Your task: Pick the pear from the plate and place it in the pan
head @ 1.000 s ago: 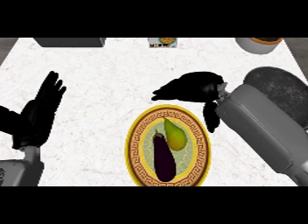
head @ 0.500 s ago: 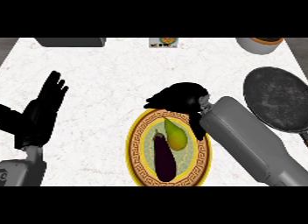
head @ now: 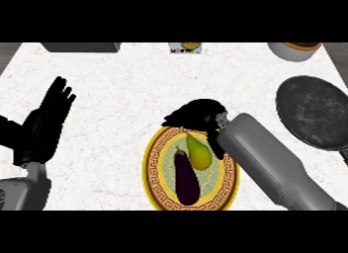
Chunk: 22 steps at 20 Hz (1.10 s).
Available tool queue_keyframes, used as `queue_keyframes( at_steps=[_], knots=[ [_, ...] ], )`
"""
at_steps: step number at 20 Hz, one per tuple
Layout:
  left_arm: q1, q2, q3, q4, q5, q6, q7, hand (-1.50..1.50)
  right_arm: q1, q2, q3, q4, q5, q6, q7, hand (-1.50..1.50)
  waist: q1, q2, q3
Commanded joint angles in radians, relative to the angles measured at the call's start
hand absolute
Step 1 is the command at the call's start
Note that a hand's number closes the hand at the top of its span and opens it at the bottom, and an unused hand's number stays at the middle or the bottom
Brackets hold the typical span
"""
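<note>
One pear (head: pixel 198 153), one plate (head: pixel 156 170), one pan (head: pixel 319 118)

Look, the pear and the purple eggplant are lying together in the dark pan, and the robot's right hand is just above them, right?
Not quite. The pear and the eggplant lie side by side on the yellow-rimmed plate, not in the pan; the pan sits off to the right with nothing in it. The head view shows this. The right hand is indeed at the plate's top edge, just above them.

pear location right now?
Head view: the pear lies on the plate, right of the eggplant, just below the right hand.
</note>
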Motion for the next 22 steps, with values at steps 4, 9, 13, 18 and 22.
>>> queue_keyframes(
  at_steps=[4, 9, 13, 18, 22],
  knots=[
    [0.05, -0.006, -0.004, -0.052, -0.017, -0.03, 0.022, 0.0, 0.042, 0.065, -0.006, 0.148, 0.097, -0.155, -0.082, -1.5, 0.003, 0.0, 0.0],
    [0.02, 0.004, 0.045, -0.017, -0.008, -0.064, 0.028, 0.0, 0.081, 0.038, -0.051, 0.052, 0.12, -0.066, -0.095, -1.5, -0.005, -0.002, 0.0],
    [-0.02, -0.041, 0.026, 0.007, -0.046, -0.028, 0.025, 0.0, 0.041, 0.144, -0.068, 0.207, 0.162, -0.112, -0.084, -1.5, -0.002, 0.0, 0.0],
    [-0.046, -0.041, 0.04, 0.025, -0.054, -0.039, 0.027, 0.0, 0.077, 0.119, -0.048, 0.207, 0.197, -0.162, -0.19, 1.5, -0.004, 0.001, 0.0],
    [0.028, -0.065, 0.022, -0.027, -0.069, -0.033, -0.009, 0.0, 0.072, 0.146, -0.044, 0.278, 0.184, -0.244, -0.227, 1.5, 0.003, 0.001, 0.0]
  ],
)
